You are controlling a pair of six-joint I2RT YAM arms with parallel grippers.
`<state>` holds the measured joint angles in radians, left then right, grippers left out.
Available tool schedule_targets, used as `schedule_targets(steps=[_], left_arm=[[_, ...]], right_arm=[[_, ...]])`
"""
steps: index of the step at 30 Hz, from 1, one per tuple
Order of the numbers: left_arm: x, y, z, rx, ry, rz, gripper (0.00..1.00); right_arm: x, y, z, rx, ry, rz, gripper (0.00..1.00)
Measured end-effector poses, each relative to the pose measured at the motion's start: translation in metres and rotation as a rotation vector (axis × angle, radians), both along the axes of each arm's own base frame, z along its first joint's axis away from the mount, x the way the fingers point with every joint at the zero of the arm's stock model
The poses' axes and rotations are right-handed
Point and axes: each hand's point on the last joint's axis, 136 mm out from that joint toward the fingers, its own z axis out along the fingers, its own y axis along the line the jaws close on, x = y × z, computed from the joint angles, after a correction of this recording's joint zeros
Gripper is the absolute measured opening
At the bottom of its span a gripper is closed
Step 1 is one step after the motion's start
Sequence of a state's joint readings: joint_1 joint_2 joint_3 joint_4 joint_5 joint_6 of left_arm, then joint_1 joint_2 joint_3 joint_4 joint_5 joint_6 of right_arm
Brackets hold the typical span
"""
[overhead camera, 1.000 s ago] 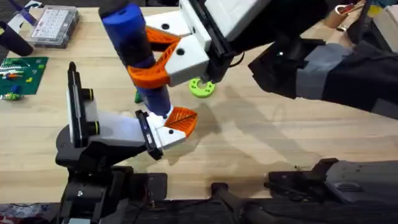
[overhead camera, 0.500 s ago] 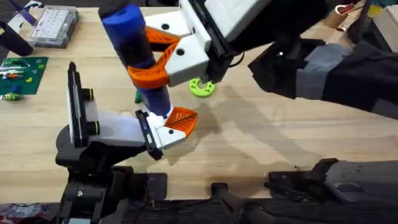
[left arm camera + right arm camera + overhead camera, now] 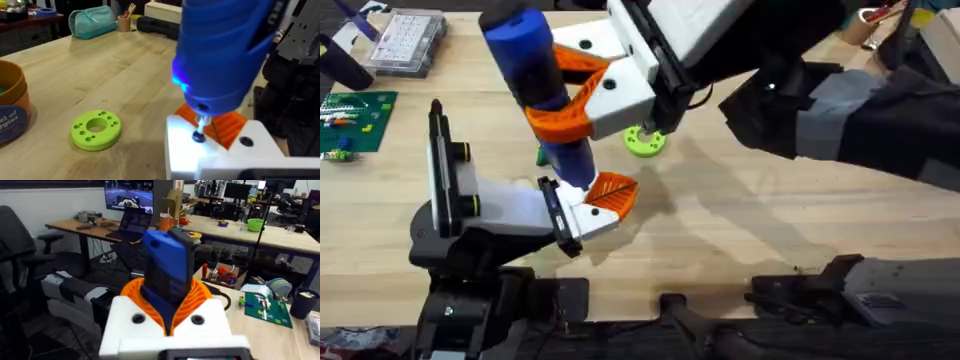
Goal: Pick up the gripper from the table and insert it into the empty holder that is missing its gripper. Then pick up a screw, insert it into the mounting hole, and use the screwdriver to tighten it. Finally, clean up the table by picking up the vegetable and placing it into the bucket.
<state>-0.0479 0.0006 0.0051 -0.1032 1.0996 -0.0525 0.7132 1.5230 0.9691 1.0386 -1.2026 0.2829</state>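
Currently, from overhead, I see the right gripper [image 3: 582,95] closed on the screwdriver [image 3: 538,85], its orange ribbed pads [image 3: 567,118] clamping the blue barrel, which stands nearly upright. From the left wrist, I read the screwdriver tip [image 3: 199,134] seated on a dark screw [image 3: 198,137] in the white finger of the left gripper [image 3: 220,155], with a blue light lit on the tool body. Overhead, the left gripper [image 3: 595,205] sits directly below the screwdriver, at the base of the tool; I cannot tell how far its fingers are open. A lime green ring [image 3: 645,140] lies flat on the table [image 3: 760,230], just beside the screwdriver. From the left wrist, the bucket [image 3: 11,107] stands beyond the ring, away from the screwdriver. A small green piece [image 3: 540,154] shows against the screwdriver barrel; I cannot identify it.
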Motion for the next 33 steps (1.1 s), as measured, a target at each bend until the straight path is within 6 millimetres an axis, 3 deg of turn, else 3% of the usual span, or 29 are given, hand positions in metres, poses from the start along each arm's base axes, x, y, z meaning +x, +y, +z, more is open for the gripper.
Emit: schedule_targets(steps=[33], left_arm=[[0.0, 0.0, 0.0002, 0.001, -0.005, 0.0, 0.009]], right_arm=[[-0.0004, 0.0031, -0.0051, -0.009, 0.008, 0.01, 0.027]])
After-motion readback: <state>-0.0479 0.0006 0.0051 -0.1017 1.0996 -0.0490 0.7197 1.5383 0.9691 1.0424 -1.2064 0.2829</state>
